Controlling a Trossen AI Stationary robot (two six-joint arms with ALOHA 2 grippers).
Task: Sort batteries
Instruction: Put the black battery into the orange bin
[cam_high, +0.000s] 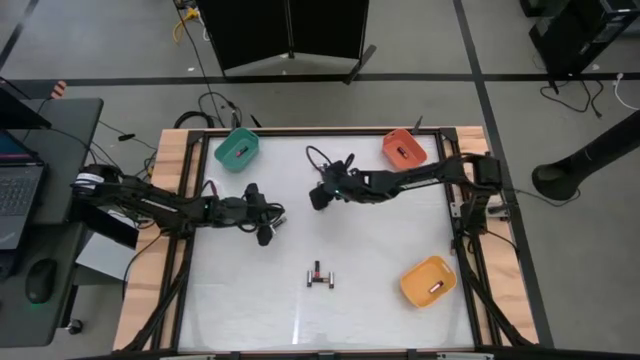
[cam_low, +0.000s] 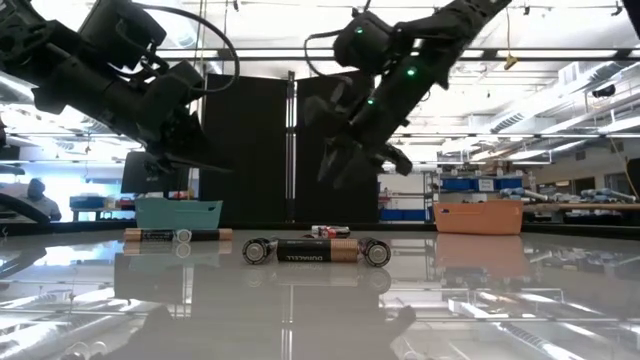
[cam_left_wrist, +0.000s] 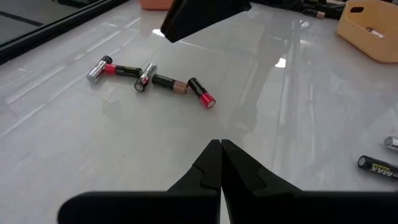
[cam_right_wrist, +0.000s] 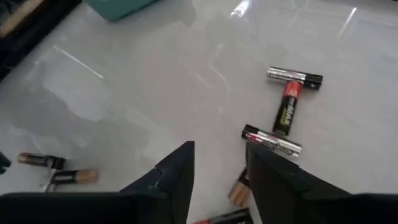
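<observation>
Currently, sorting: batteries are being left loose on the counter.
Left end effector: being held above the counter near its middle, fingers together, nothing gripped.
Right end effector: being hung over a cluster, fingers apart, empty.
Batteries: lying near the right end effector; another group is being seen from the left wrist.
Bins: teal bin, orange bin, yellow bin are being kept at the edges.
Advice: one battery should be straddled across its length before closing.
Writing: "DURACELL" is being shown on a battery.
</observation>
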